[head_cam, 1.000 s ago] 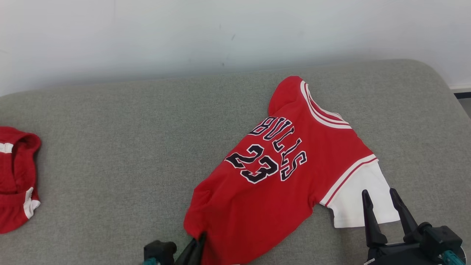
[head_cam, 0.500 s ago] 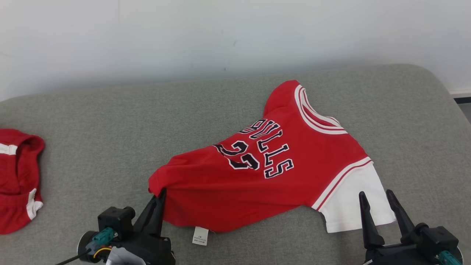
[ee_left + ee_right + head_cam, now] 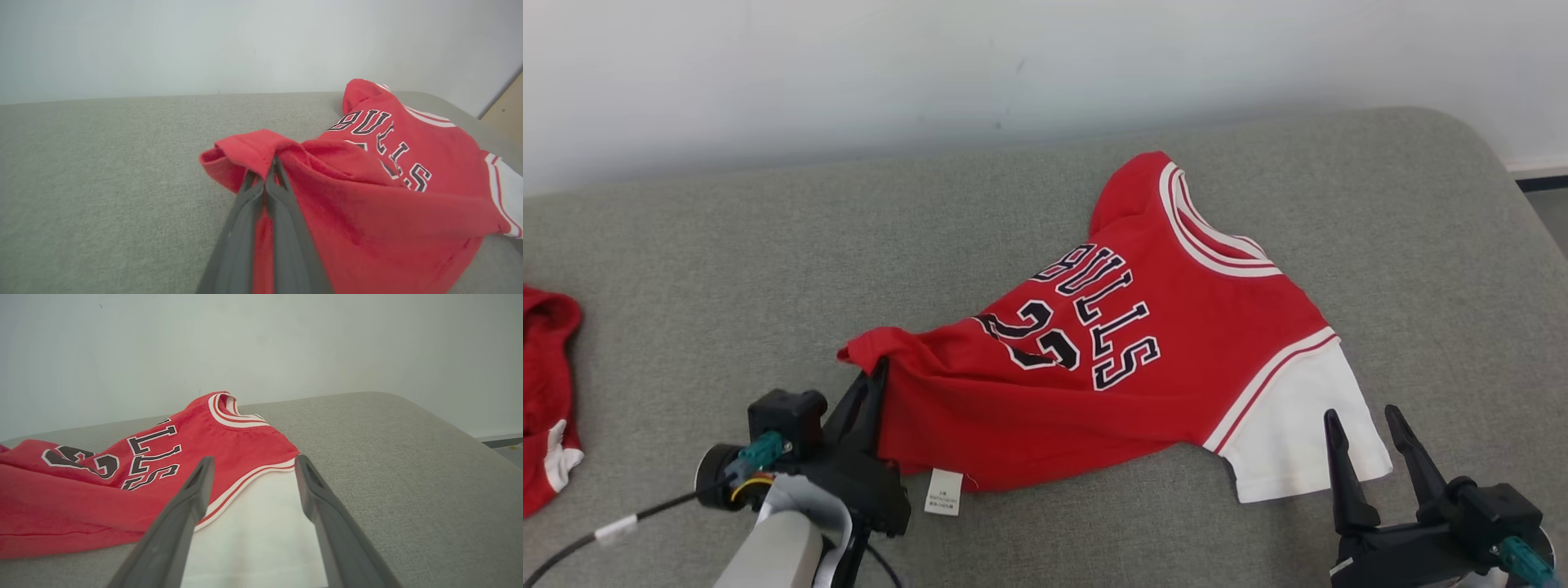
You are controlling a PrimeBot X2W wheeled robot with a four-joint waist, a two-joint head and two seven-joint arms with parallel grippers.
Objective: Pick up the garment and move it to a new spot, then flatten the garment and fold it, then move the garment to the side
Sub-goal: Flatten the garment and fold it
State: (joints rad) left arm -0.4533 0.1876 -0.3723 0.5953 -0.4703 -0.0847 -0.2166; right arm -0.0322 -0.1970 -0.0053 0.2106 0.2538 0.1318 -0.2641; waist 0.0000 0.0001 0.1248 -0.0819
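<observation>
At 7 o'clock in the head view the left gripper [image 3: 880, 369], dark fingers pressed together, pinches a bunched hem corner of the red jersey [image 3: 1143, 392]. At 5 o'clock the right gripper [image 3: 1362, 414] stands spread, tips over the jersey's smooth white sleeve [image 3: 1298, 445]. The soft knit jersey lies rumpled right of centre on the grey coarse-woven cushion [image 3: 727, 261], black-and-white lettering [image 3: 1104, 314] up, striped collar [image 3: 1205, 245] toward 1 o'clock. Another red garment [image 3: 543, 392] lies at 9 o'clock.
</observation>
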